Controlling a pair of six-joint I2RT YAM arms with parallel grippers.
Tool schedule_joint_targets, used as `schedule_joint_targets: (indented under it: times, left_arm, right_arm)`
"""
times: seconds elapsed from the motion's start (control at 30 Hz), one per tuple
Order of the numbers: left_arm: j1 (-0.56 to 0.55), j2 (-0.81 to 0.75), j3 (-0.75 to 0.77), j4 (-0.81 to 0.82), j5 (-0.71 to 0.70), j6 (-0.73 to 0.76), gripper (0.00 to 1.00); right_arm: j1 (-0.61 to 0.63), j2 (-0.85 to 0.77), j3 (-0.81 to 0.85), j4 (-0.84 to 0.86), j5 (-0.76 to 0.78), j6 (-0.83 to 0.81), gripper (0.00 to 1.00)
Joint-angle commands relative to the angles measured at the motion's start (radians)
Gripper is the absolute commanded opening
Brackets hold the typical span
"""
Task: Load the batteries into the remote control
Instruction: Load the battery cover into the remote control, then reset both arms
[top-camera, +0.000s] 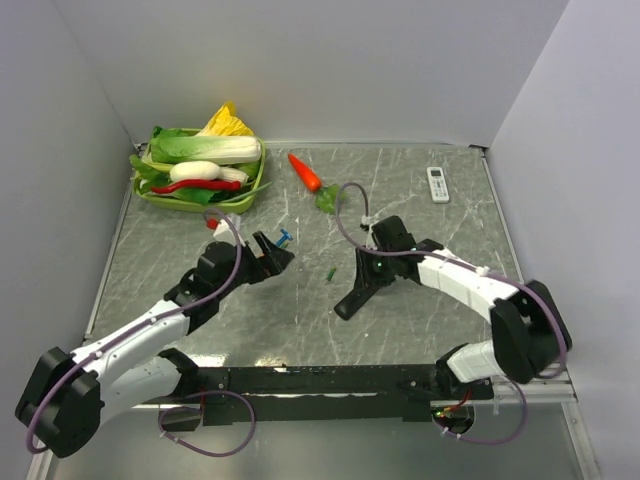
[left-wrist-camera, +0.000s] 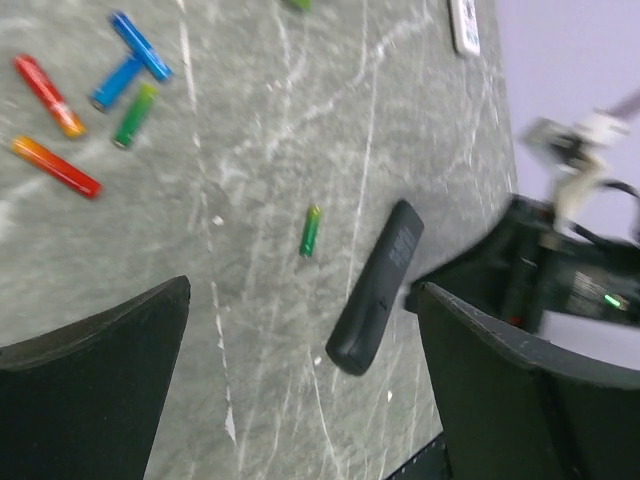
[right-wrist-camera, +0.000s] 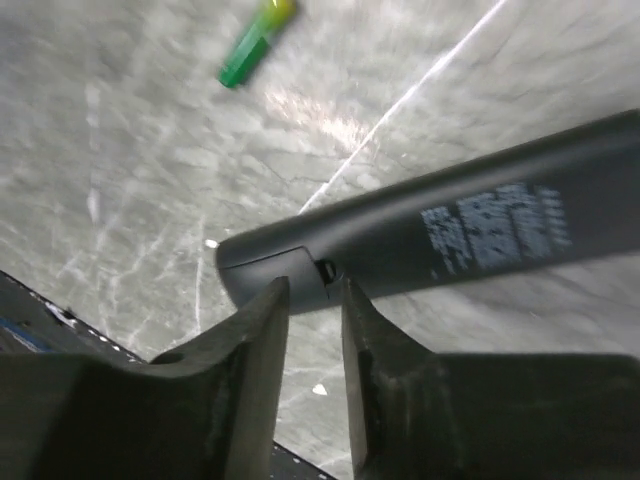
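Note:
The black remote control (top-camera: 355, 291) lies slantwise at mid-table, its printed back (right-wrist-camera: 500, 225) facing up. My right gripper (right-wrist-camera: 315, 290) has its jaws a narrow gap apart; both tips are moving above the remote, with nothing between them. One green battery (top-camera: 329, 272) (left-wrist-camera: 311, 230) (right-wrist-camera: 255, 40) lies just left of the remote. Several more batteries, in red (left-wrist-camera: 45, 95), orange (left-wrist-camera: 55, 165), blue (left-wrist-camera: 140, 45) and green (left-wrist-camera: 134, 115), lie in a loose group further left. My left gripper (top-camera: 278, 252) (left-wrist-camera: 300, 290) hovers wide open and empty beside that group.
A green tray (top-camera: 246, 198) of vegetables stands at the back left. An orange carrot (top-camera: 305, 172) and a green leafy piece (top-camera: 326, 200) lie behind the remote. A white remote (top-camera: 438, 184) (left-wrist-camera: 465, 25) rests at the back right. Walls close in three sides.

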Motion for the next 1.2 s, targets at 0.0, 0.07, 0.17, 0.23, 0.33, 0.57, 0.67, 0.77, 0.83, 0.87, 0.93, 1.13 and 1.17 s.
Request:
schedule_joint_targets:
  times: [0.0, 0.07, 0.17, 0.23, 0.33, 0.57, 0.67, 0.77, 0.83, 0.87, 0.93, 1.13, 1.17]
  left_arm:
    - [0.076, -0.039, 0.090, -0.069, 0.015, 0.012, 0.99]
    - [0.133, -0.059, 0.116, -0.134, 0.016, 0.018, 0.99]
    - [0.226, -0.111, 0.188, -0.251, 0.004, 0.044, 0.99]
    - [0.292, -0.153, 0.257, -0.315, -0.028, 0.076, 0.99]
    - [0.322, -0.192, 0.391, -0.452, -0.161, 0.144, 0.99]
    - [0.322, -0.312, 0.639, -0.546, -0.481, 0.283, 0.99]
    - [0.322, -0.408, 0.629, -0.460, -0.559, 0.302, 0.99]
    - [0.322, -0.508, 0.582, -0.337, -0.571, 0.349, 0.99]
    - [0.322, -0.559, 0.555, -0.269, -0.590, 0.388, 0.99]
    - [0.322, -0.571, 0.543, -0.262, -0.600, 0.391, 0.99]
    - [0.322, -0.580, 0.544, -0.264, -0.622, 0.402, 0.99]
    - [0.320, -0.551, 0.549, -0.267, -0.605, 0.402, 1.00]
    - [0.322, -0.546, 0.548, -0.267, -0.610, 0.386, 0.99]
  right_arm:
    - [-0.022, -0.165, 0.140, -0.023, 0.143, -0.017, 0.45]
    - [-0.048, -0.233, 0.165, -0.031, 0.178, -0.009, 0.50]
    - [-0.093, -0.335, 0.206, -0.049, 0.322, -0.001, 0.72]
    - [-0.116, -0.422, 0.215, -0.060, 0.446, 0.000, 0.90]
    - [-0.125, -0.545, 0.231, -0.065, 0.606, -0.015, 1.00]
    - [-0.125, -0.776, 0.237, 0.004, 0.784, -0.093, 1.00]
    - [-0.125, -0.840, 0.223, 0.050, 0.814, -0.110, 1.00]
    - [-0.125, -0.886, 0.202, 0.093, 0.805, -0.145, 1.00]
    - [-0.125, -0.912, 0.192, 0.105, 0.803, -0.164, 1.00]
    - [-0.125, -0.924, 0.189, 0.107, 0.807, -0.176, 1.00]
    - [-0.124, -0.935, 0.185, 0.115, 0.806, -0.184, 1.00]
    - [-0.124, -0.963, 0.159, 0.142, 0.800, -0.173, 1.00]
    - [-0.124, -0.967, 0.157, 0.147, 0.801, -0.161, 1.00]
